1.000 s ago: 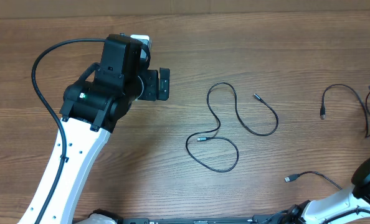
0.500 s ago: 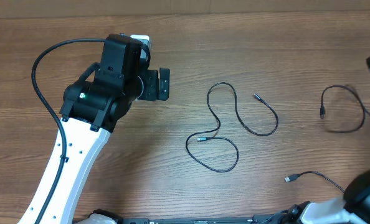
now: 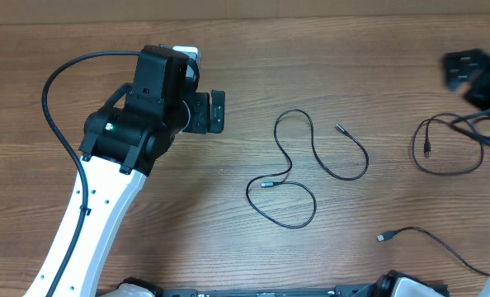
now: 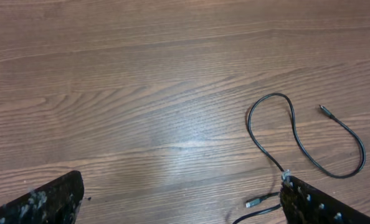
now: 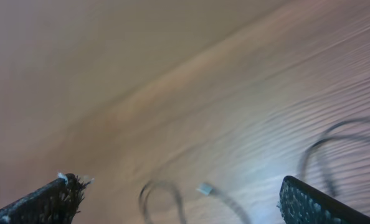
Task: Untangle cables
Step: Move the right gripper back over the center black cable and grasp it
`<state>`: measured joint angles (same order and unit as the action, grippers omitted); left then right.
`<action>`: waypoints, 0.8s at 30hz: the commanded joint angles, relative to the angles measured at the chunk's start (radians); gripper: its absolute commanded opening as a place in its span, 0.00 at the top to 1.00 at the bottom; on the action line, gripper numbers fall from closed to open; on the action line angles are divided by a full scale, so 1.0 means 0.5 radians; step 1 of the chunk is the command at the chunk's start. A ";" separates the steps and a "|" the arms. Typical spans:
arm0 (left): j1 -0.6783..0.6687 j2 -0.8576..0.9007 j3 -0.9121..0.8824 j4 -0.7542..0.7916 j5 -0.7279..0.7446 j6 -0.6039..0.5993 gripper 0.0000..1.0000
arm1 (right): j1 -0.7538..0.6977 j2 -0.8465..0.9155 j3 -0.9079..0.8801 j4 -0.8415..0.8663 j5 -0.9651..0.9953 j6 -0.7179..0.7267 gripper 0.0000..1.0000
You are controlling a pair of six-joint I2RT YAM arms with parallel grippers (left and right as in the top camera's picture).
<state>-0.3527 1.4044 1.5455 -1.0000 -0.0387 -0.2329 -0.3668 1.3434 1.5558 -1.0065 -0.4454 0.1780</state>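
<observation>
Three thin black cables lie apart on the wooden table. The middle cable snakes in loops, with one plug at the upper right and one inside its lower loop. It also shows in the left wrist view as a cable with a plug near the right finger. A second cable curls at the right. A third cable lies at the bottom right. My left gripper hangs open left of the middle cable, holding nothing. My right gripper is blurred at the upper right, open over a blurred cable plug.
The left arm's thick black hose arcs over the table's left side. The table's far edge runs along the top of the overhead view. Bare wood fills most of the left wrist view.
The right arm has swung in from the right edge to the upper right, moving fast. The right-hand cable's loop has shifted and widened. The left arm has stayed still.
</observation>
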 commanded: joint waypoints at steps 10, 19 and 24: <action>-0.002 -0.037 0.028 0.005 -0.011 0.032 0.00 | 0.828 0.251 -0.045 -0.294 -0.004 0.175 0.00; -0.002 -0.037 0.028 0.005 -0.011 0.032 0.00 | 1.246 0.525 -0.457 -0.112 -0.011 0.574 0.00; -0.002 -0.037 0.028 0.005 -0.011 0.032 0.00 | 1.460 0.559 -0.735 0.162 -0.008 0.910 0.00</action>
<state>-0.3527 1.4044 1.5455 -0.9997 -0.0387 -0.2329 0.3233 1.6157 1.2423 -0.9688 -0.4454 0.5041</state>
